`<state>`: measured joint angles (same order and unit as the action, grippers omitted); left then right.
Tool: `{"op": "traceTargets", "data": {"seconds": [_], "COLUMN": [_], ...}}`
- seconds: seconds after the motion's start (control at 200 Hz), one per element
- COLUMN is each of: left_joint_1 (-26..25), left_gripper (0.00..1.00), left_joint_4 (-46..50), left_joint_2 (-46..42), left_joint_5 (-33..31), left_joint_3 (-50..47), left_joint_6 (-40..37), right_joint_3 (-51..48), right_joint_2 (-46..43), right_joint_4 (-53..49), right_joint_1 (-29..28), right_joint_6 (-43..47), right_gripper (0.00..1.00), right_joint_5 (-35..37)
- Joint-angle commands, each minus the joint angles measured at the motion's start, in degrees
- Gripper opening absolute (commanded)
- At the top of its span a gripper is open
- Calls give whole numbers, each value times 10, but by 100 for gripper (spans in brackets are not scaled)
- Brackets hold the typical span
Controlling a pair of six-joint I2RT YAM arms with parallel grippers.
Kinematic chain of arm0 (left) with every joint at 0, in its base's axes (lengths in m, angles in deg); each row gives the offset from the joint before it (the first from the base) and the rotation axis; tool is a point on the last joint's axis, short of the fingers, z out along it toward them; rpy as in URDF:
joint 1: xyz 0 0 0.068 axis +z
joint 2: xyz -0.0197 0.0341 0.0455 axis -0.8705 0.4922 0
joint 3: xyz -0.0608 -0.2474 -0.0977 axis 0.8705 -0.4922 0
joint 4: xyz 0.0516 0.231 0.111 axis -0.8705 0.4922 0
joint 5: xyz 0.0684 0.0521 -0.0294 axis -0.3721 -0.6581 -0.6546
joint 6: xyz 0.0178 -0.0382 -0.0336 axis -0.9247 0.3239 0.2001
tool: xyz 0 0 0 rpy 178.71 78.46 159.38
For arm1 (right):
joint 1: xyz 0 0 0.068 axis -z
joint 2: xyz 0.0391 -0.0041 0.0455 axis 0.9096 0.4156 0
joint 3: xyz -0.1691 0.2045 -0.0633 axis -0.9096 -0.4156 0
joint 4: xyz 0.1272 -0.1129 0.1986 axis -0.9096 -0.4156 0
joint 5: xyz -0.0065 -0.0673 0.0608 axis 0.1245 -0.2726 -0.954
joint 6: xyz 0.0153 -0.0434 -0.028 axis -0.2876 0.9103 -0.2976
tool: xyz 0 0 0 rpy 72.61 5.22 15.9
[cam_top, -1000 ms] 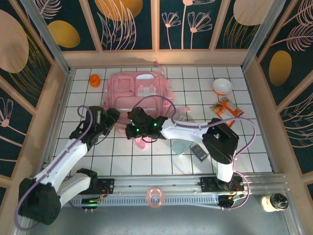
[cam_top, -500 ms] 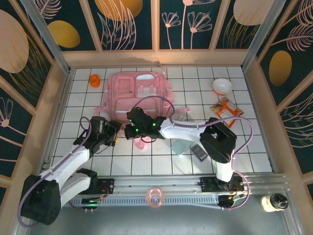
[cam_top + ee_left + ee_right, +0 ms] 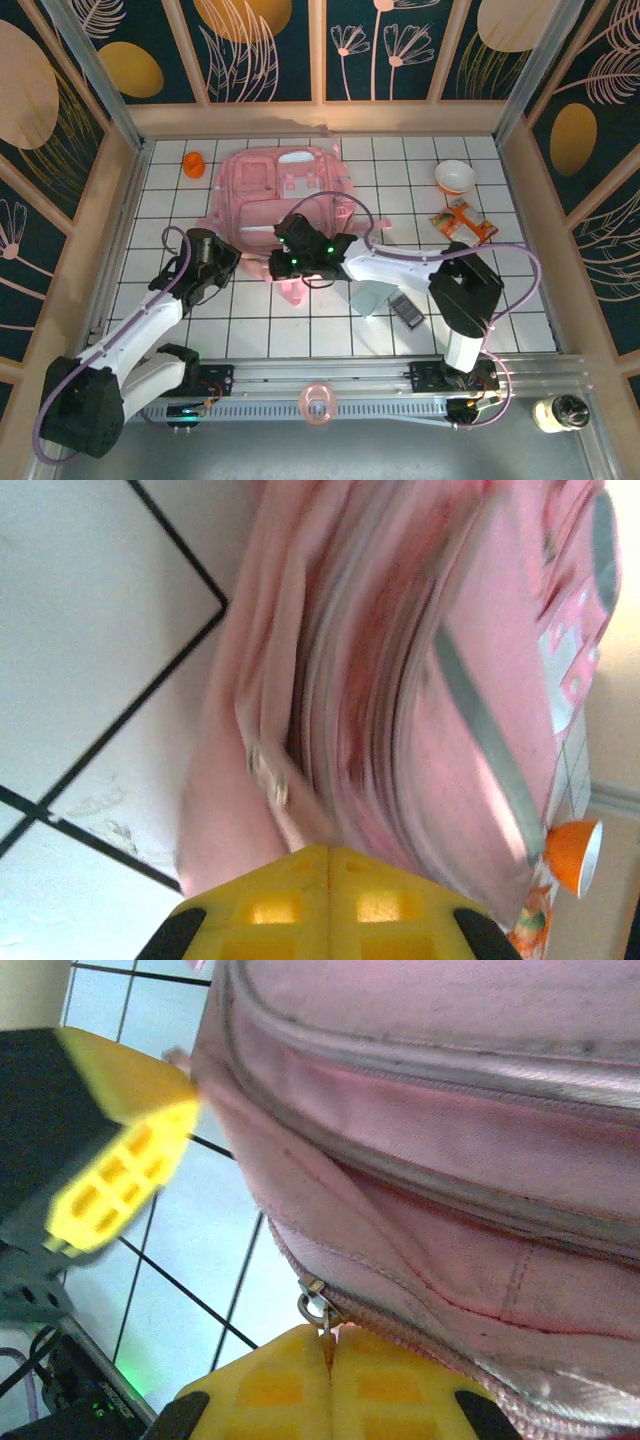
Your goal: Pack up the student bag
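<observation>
On the far middle of the white tiled table [image 3: 520,300] lies the student bag [image 3: 280,185], flat, its front pockets up and its near edge turned toward the arms. Both grippers are at this near edge. The left gripper [image 3: 328,852] has its jaws pressed together, apparently on a fold of pink fabric at the bag's left corner. The right gripper [image 3: 328,1340] has its jaws closed on the small metal zipper pull [image 3: 313,1310], near the left one. We judge that the step in hand is opening the zipper, with one arm holding the cloth while the other draws the pull. The risk lies in the thin grip: the pull is caught only at the very tip of the jaws and may slip out. If the left hold is weak, the soft bag could slide along the table with the pull instead of opening. The cloth could also bunch and jam the zipper.
</observation>
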<state>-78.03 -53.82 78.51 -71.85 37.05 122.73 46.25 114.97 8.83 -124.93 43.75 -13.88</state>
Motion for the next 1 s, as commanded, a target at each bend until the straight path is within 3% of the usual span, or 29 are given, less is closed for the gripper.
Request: {"op": "traceTargets", "data": {"seconds": [0.0,0.095,0.175,0.305,0.375,0.47,0.731,0.996], "left_joint_1": [4,6,5,5,4,4,4,4], "left_gripper": [0,0,0,38,45,55,55,39], "left_joint_4": [29,29,-13,-62,-63,-50,-95,-152], "left_joint_2": [-13,-8,0,32,33,6,43,95], "left_joint_5": [-70,-74,-21,118,153,150,161,136], "left_joint_3": [17,19,14,-4,-18,-35,-50,-22], "left_joint_6": [-40,-49,-56,-23,-1,10,24,24], "right_joint_3": [-14,-21,-22,-11,7,19,18,17], "right_joint_2": [-45,-51,-51,-41,-29,-20,-19,-20], "right_joint_4": [-60,-95,-95,-67,-72,-76,-61,-56], "right_joint_1": [17,29,34,24,17,12,3,-4], "right_joint_6": [26,43,54,55,59,59,50,44], "right_gripper": [0,0,0,0,0,0,0,0], "right_joint_5": [10,14,-3,-34,-28,-24,-26,-29]}}
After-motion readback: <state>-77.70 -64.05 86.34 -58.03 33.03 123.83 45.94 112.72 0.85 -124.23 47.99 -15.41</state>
